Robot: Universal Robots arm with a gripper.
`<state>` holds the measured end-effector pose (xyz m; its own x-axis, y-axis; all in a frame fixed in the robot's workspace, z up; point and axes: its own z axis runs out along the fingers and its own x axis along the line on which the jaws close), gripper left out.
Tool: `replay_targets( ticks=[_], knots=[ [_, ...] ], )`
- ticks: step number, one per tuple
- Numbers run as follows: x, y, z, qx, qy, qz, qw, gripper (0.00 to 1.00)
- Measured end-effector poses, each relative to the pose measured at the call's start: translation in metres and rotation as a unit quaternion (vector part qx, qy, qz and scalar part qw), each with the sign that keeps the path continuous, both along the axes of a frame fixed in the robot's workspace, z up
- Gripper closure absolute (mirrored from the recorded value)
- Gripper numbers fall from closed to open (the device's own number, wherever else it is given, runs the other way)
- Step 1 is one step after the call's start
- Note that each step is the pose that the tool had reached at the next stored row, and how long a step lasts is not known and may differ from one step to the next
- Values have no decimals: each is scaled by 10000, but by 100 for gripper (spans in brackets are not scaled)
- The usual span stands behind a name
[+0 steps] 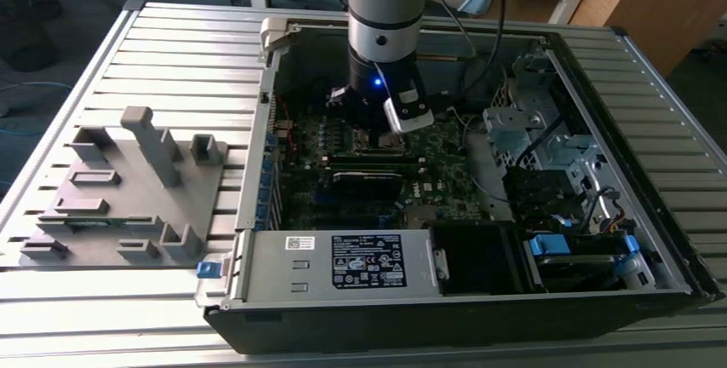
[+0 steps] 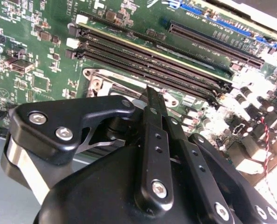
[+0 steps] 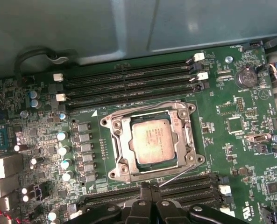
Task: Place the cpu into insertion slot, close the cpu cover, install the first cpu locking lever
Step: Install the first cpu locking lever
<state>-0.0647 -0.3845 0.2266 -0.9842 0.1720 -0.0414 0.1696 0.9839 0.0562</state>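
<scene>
In the first wrist view the cpu, a dull silver square, lies in the socket at the board's centre. The cpu cover, a thin silver frame, lies flat around it. A thin wire locking lever slants from the socket's corner toward my gripper, whose black fingers are pressed together just outside the socket's edge. In the second wrist view my gripper tapers to a shut tip over the socket's edge. In the exterior view the gripper reaches down into the open computer case above the motherboard.
Long black memory slots run on both sides of the socket, and rows of capacitors stand beside it. The case walls, drive cages and power supply hem in the board. A grey fixture sits at the exterior view's left.
</scene>
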Motion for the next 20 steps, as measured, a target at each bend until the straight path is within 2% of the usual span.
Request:
replay_targets(
  ticks=[7, 11, 20],
  knots=[
    [-38, 0, -37, -3, 0, 232, 9997, 90],
    [-105, 0, -62, -8, 0, 241, 9997, 90],
    [-151, -2, -115, -26, 1, 241, 9997, 90]
  ],
)
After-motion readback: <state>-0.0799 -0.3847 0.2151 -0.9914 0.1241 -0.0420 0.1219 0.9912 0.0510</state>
